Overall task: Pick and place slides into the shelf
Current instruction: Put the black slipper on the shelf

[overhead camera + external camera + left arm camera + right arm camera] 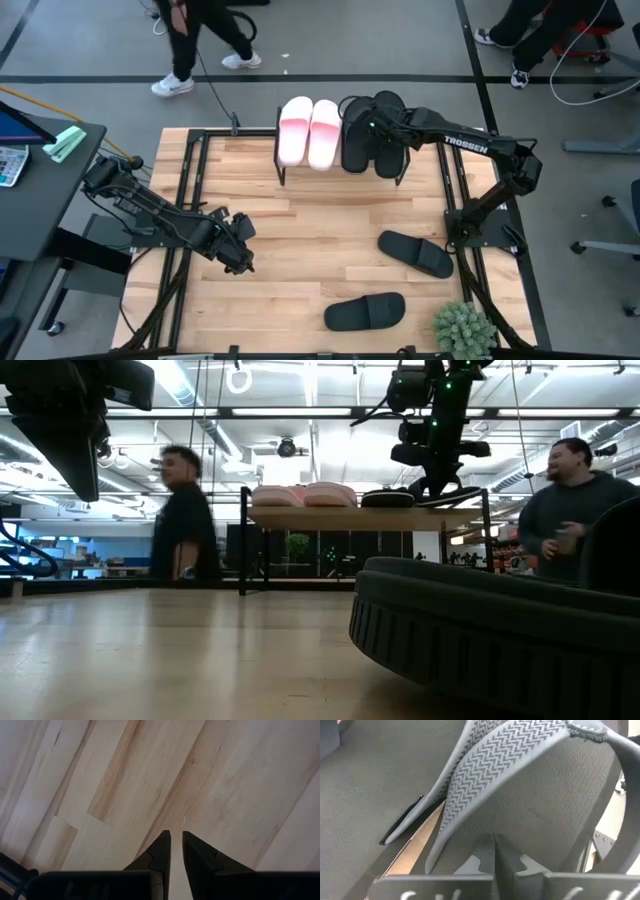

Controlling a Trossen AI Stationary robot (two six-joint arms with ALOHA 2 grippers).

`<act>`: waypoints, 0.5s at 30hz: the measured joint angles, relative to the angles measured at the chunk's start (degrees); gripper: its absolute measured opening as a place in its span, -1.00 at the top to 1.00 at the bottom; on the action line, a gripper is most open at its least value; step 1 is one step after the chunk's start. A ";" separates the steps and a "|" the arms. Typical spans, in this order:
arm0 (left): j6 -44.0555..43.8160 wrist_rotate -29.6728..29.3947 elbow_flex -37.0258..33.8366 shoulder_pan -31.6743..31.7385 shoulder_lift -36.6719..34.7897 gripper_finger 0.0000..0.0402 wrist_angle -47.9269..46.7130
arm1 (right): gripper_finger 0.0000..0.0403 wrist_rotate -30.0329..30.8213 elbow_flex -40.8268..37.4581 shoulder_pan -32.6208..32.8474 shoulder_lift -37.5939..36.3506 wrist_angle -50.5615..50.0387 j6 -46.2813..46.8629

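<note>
The shelf (330,517) stands at the table's far edge. Two pink-and-white slides (309,130) and a black flip-flop (355,140) lie on its top board. The second flip-flop (390,140) sits beside them, tilted in the low view (452,488). My right gripper (373,125) is shut and hovers low over that flip-flop. Its fingers (495,845) point between the two arms of the thong strap (485,770), above the footbed. Two black wide-strap slides (415,252) (365,312) lie sole-down on the table. My left gripper (240,255) waits, slightly open, over bare wood at the left. My right gripper's shut fingertips sit close under the chevron-patterned strap arm (460,815) of the tilted flip-flop, pointing along the sandal toward the toe post (582,726). Nothing shows between the fingers. Whether they touch the strap or the footbed, I cannot tell.
A small green plant (463,330) stands at the table's near right corner. One wide-strap slide (500,630) fills the low view's foreground. People move beyond the far edge (185,510) (575,510). Bare wood lies in the middle (300,240).
</note>
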 joint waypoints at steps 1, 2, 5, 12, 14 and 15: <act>0.01 0.00 0.00 0.00 0.00 0.74 0.01 | 1.00 -0.01 -0.02 -0.17 -0.11 0.05 -0.06; 0.03 0.00 0.00 0.01 0.00 0.74 0.01 | 1.00 -0.22 -0.02 -0.40 -0.15 0.12 -0.23; 0.05 0.02 0.00 0.00 0.00 0.76 0.03 | 1.00 -1.40 0.00 -0.63 -0.06 0.14 -1.07; 0.03 0.33 0.00 0.02 0.00 0.72 0.01 | 1.00 -1.88 0.02 -0.60 -0.01 0.46 -0.84; 0.03 0.84 0.00 0.02 0.00 0.72 0.03 | 1.00 -1.90 0.00 -0.59 -0.36 0.32 -1.29; 0.01 1.01 0.00 0.02 0.00 0.72 0.03 | 1.00 -1.88 -0.03 -0.45 -0.71 0.18 -1.41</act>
